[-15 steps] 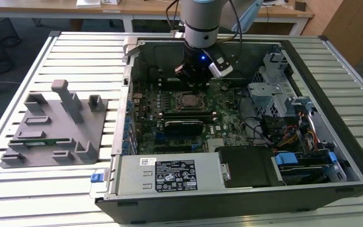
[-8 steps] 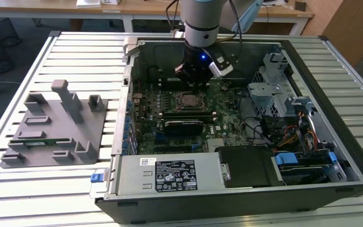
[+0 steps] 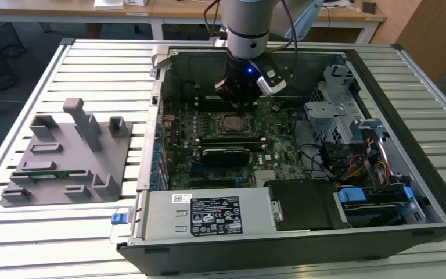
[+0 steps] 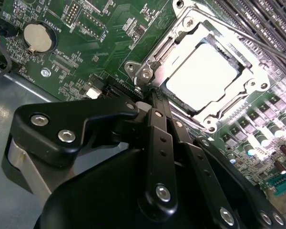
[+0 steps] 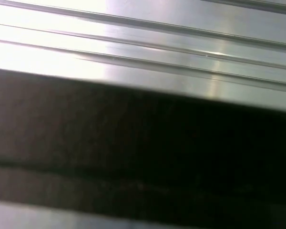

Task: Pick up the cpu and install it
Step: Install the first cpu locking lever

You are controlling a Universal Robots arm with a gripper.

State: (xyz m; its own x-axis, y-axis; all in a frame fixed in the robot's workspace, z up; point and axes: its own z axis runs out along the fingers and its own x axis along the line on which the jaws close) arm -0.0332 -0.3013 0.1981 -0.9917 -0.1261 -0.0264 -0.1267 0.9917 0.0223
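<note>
The cpu [image 4: 205, 76], a small flat square chip with a dull silver metal top, lies seated in the bright metal socket frame [image 4: 148, 71] on the motherboard, and that seating is the relation everything here turns on. It sits flat, with its square sides lined up with the frame around it, so it has no long axis to speak of.

Working down from the biggest thing: the slatted metal desk [image 3: 68, 232] carries the open black computer case [image 3: 409, 116], lying on its side with the green motherboard [image 3: 277, 157] facing up. On the exterior view's left stands a grey plastic parts holder [image 3: 60, 157], well apart from the case. Inside the case, the single arm reaches down over the far part of the board.

The black hand [image 4: 155, 102] hangs just beside the socket. In the second wrist view its two slim fingers [image 4: 159, 143] run side by side and look pressed together, with nothing pinched between them. Their tips end at the near corner of the frame, close to its small screw and latch, and the chip lies straight ahead of them, just past the frame's edge. I judge the chip already placed, with the hand at the frame's fastening rather than on the chip.
</note>
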